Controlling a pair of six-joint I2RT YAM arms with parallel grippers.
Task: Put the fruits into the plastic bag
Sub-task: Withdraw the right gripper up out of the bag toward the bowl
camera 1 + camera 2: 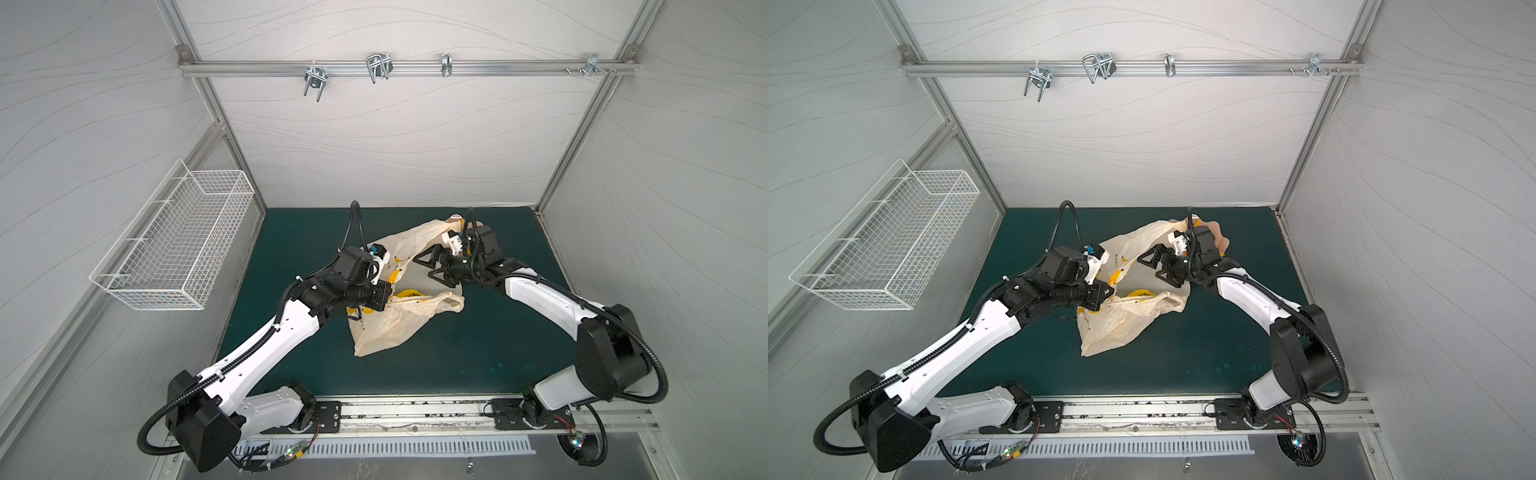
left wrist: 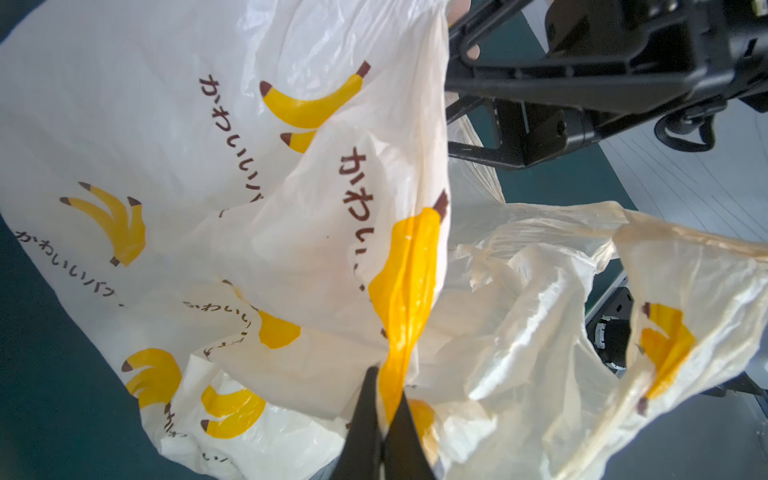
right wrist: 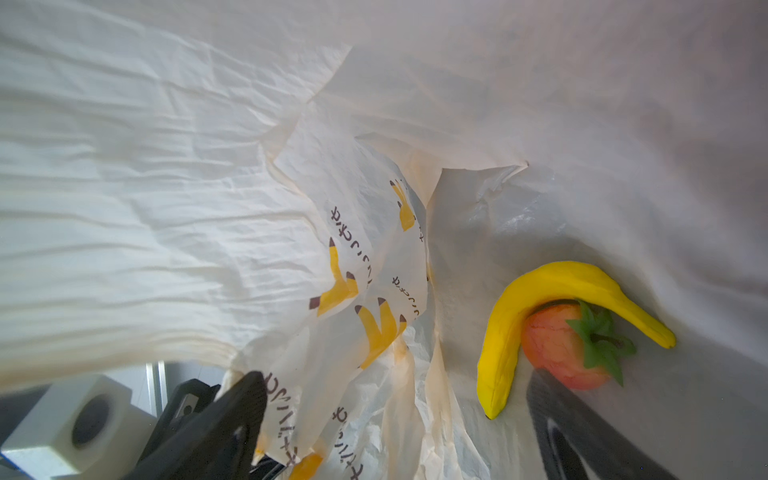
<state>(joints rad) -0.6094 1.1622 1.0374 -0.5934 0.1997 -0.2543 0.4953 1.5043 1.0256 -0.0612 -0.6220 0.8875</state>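
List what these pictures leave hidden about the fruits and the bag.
- Cream banana-printed plastic bag, top views: its own film hides part of the inside.
- Right wrist view: only a yellow toy banana and a red strawberry show; folds hide any others.
- Pink dish, top views: mostly behind the right arm; contents barely seen.

Pale walls (image 1: 374, 137) with faint wavy lines closed in three sides. A metal rail (image 1: 519, 66) with hooks (image 1: 377, 68) crossed the back wall, a white wire basket (image 1: 174, 249) hung on a side wall, and a dark green mat (image 1: 478, 353) lay flat underneath.
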